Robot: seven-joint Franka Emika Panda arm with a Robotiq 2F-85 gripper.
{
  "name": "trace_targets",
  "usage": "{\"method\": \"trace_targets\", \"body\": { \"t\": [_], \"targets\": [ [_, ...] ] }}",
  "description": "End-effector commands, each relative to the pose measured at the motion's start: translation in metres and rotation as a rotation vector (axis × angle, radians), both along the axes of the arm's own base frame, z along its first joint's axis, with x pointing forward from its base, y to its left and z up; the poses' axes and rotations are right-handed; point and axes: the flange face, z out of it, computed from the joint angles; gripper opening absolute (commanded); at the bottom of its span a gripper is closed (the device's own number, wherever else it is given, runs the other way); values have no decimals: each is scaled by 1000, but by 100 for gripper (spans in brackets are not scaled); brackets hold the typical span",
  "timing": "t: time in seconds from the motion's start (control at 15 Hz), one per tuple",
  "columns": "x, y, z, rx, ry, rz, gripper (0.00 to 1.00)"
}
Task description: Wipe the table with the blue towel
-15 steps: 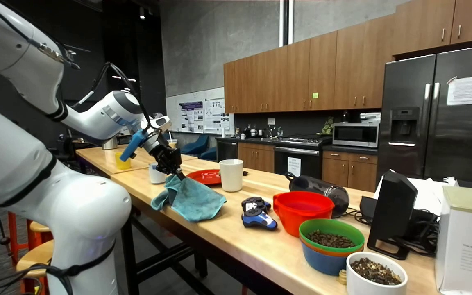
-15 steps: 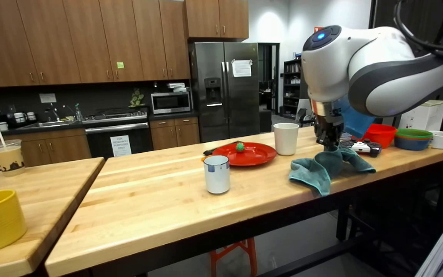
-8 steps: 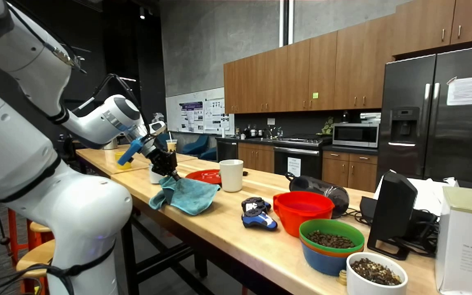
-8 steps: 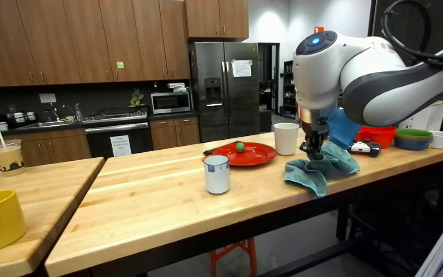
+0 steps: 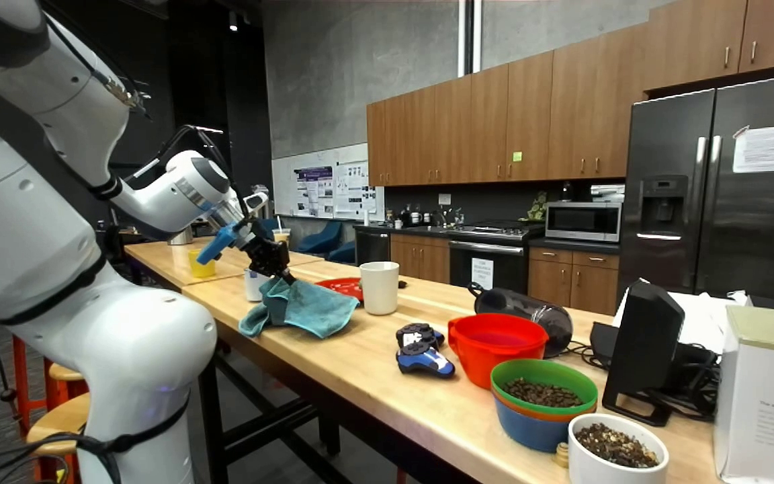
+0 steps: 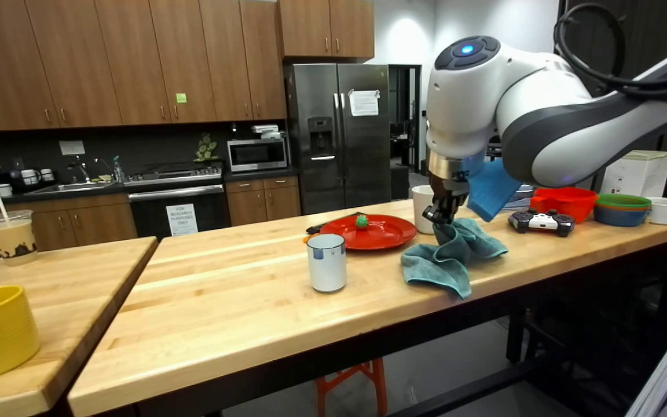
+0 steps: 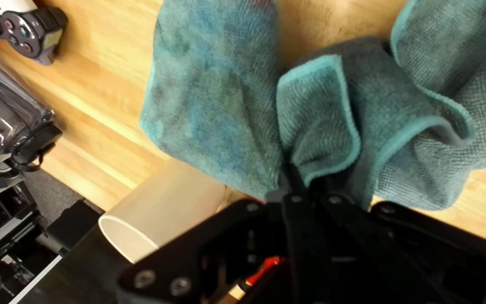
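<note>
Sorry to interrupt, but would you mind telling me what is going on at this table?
The robot's gripper is closed on the blue towel, whose lower folds appear to rest on the wooden table, so this looks like a wiping job. In an exterior view, the towel is between the white-and-blue mug and the black-and-white game controller; the tall white cup stands close to it. I can't tell how much has been wiped.
</note>
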Motion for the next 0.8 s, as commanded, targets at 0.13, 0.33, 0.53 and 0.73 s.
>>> {"method": "trace_targets", "body": {
  "t": [0.13,0.33,0.53,0.73],
  "targets": [
    [20,21,6,26,-60,37,1],
    [21,24,7,24,-63,49,1],
    [18,12,-2,2,-39,29,1],
    [13,-11,-12,-24,-7,-21,1]
  ]
}}
